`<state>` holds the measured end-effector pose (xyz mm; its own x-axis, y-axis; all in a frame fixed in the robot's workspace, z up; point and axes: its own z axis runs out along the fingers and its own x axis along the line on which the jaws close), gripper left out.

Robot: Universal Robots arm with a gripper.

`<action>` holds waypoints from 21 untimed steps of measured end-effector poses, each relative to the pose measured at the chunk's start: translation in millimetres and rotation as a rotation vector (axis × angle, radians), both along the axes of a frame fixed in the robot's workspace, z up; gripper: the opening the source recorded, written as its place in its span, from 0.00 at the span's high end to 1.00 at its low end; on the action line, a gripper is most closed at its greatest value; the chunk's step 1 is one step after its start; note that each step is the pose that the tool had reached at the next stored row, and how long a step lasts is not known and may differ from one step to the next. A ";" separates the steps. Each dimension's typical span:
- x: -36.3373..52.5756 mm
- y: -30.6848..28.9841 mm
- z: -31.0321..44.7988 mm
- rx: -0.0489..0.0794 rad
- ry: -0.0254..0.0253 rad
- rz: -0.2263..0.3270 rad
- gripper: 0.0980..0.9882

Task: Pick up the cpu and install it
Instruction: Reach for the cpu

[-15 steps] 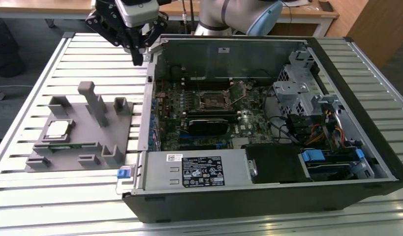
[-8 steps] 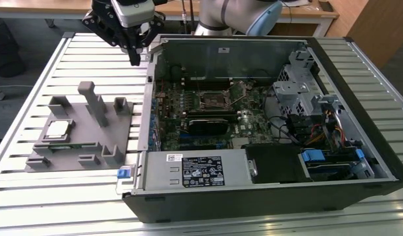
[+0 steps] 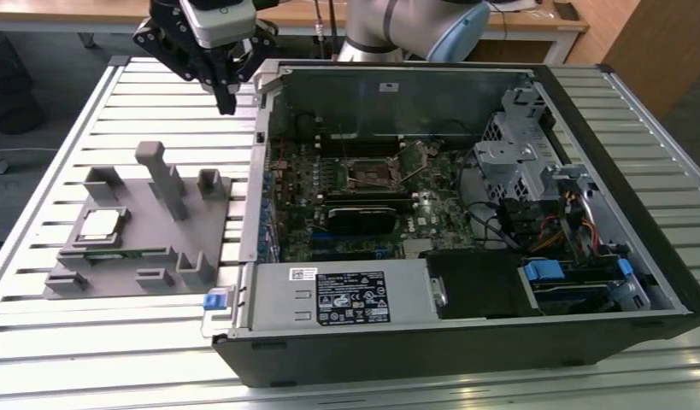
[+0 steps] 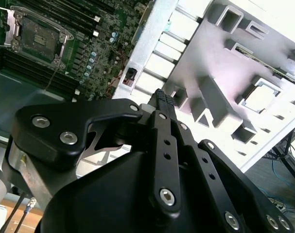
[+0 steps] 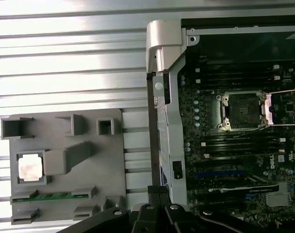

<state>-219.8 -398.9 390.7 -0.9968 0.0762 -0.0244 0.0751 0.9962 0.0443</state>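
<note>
— Closest to the exterior view's lens was the near wall of the open computer case (image 3: 361,363), which lay on its side on the slatted table (image 3: 99,359). What lay around it?

— On the exterior view's left, a grey holder (image 3: 121,278) sat on the table just beside the case. The cpu (image 3: 100,224) lay flat in a square pocket of it, silver top up. A green memory stick (image 3: 116,254) sat in a slot just nearer.

— And the gripper?

— The gripper (image 3: 226,104) hung above the table by the case's far corner, well apart from the cpu. It was narrow, fingers drawn together, with nothing between them.

— Anything in the way?

— The holder's upright posts (image 3: 161,184) rose between the cpu and the case. The case's side wall (image 3: 261,205) stood between the holder and the socket (image 3: 373,173).

— What did the wrist views add?

— The first wrist view looked straight down on the bare socket (image 5: 242,110), with its metal cover plate (image 5: 283,108) folded back beside it. The second wrist view showed the gripper's black links (image 4: 74,126) up close.

— Counts?

— One cpu, one memory stick, one socket, one gripper.
</note>
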 end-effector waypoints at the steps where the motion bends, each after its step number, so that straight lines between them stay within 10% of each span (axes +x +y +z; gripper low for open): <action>1: -0.8 0.0 -0.1 0.000 0.0000 0.000 0.99; 21: -16.7 0.0 -1.2 0.000 0.0000 0.000 0.99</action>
